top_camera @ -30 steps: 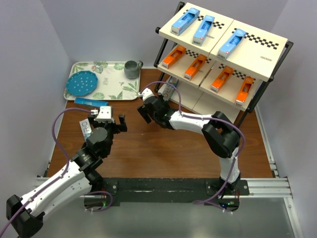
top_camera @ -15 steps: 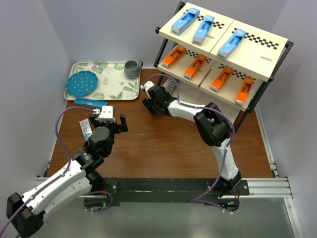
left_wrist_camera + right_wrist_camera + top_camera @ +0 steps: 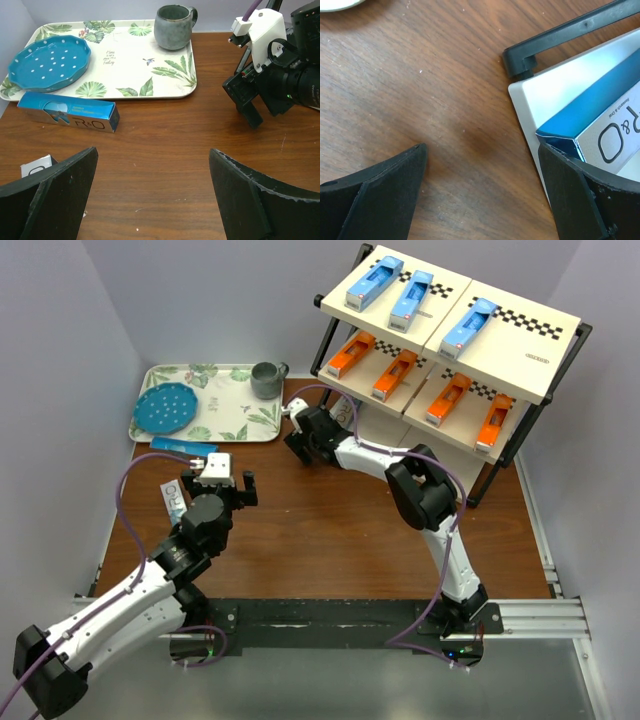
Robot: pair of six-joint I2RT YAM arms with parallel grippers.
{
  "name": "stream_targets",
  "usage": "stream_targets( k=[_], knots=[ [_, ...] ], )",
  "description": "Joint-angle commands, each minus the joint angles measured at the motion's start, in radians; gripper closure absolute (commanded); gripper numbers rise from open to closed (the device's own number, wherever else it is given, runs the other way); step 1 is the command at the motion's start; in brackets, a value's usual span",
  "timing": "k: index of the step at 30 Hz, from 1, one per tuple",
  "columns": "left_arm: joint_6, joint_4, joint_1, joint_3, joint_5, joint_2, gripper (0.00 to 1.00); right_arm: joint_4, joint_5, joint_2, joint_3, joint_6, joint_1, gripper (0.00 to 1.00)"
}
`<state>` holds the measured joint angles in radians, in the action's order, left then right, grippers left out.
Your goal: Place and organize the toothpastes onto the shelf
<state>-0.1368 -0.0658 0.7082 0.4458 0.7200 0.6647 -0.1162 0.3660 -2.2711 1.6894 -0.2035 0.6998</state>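
The shelf stands at the back right, with three light blue toothpastes on its top tier and several orange ones on the middle tier. A grey-and-teal box lies on the bottom board. My right gripper is open over bare wood at the shelf's front left foot, its right finger beside that box's end. Another toothpaste box lies on the table before the tray. A third box lies left of my left gripper, which is open and holds nothing.
A leaf-patterned tray at the back left carries a blue dotted plate and a grey mug. The shelf's black foot stands just ahead of my right fingers. Pale grey walls close in the left, right and back.
My right gripper has moved away from the table's middle, back toward the shelf's lower left corner. The left arm and the boxes on the table have stayed put.
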Motion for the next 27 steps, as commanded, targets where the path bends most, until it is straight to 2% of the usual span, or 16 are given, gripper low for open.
stream_targets(
  k=[1, 11, 18, 20, 21, 27],
  knots=[
    [0.013, -0.039, -0.001, 0.019, 0.029, 0.006, 0.02, 0.015, -0.047, 0.024, 0.056, -0.005, -0.005, 0.02],
    [-0.024, -0.034, -0.010, 0.033, 0.056, 0.018, 0.02, 0.091, -0.320, 0.254, -0.129, 0.093, 0.040, 0.02],
    [-0.089, 0.010, -0.036, 0.057, 0.110, 0.055, 0.02, 0.113, -0.364, 0.404, -0.318, 0.170, 0.084, 0.03],
    [-0.125, 0.055, -0.073, 0.074, 0.116, 0.094, 0.02, 0.113, -0.364, 0.445, -0.356, 0.196, 0.093, 0.03],
    [-0.192, 0.102, -0.093, 0.109, 0.110, 0.111, 0.01, 0.112, -0.386, 0.487, -0.394, 0.196, 0.102, 0.03],
    [-0.401, 0.283, -0.286, 0.200, 0.013, 0.233, 0.02, 0.104, -0.400, 0.640, -0.560, 0.279, 0.133, 0.03]
  ],
)
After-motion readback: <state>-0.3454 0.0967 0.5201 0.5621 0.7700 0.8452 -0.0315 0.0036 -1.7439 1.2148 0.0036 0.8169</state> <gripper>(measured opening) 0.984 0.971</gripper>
